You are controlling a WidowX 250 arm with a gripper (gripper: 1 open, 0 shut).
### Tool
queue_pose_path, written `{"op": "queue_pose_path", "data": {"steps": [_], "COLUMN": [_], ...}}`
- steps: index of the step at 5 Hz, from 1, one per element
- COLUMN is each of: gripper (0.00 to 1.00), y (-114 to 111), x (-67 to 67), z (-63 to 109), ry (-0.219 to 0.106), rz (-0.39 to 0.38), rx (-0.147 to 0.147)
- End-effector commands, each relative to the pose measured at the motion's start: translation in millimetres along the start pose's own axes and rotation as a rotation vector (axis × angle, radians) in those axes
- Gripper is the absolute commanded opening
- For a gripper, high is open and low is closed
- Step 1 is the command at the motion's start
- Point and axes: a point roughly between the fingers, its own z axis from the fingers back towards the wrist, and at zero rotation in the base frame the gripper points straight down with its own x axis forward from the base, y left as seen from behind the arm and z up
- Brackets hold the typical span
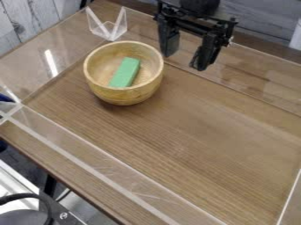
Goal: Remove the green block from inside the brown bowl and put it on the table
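Observation:
A green block point(125, 72) lies flat inside the brown bowl point(123, 91), slightly tilted along the bowl's floor. The bowl stands on the table point(188, 141) toward the back left. My gripper point(187, 52), black with two long fingers, hangs to the right of the bowl and a little behind it, above the tabletop. Its jaws stand wide apart with nothing between them. It does not touch the bowl or the block.
A small clear folded piece point(107, 24) stands behind the bowl near the back edge. Low clear plastic walls point(70, 145) edge the tabletop along the front left and the sides. Dark cables point(30, 206) show below the front corner.

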Motion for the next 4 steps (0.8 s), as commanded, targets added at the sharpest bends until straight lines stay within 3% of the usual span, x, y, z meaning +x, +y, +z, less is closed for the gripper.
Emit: {"op": "queue_pose_path", "data": {"steps": [1,2,4], "gripper": [1.0,1.0,1.0], "y": [15,36,85], "x": [-3.9,-12.7,-29.2], "z": [-4.6,-10.5,-21.0], "ry": [0.013,0.022,0.007], "rz": [0.03,0.075,0.157], "rx": [0.005,0.013,0.01]}}
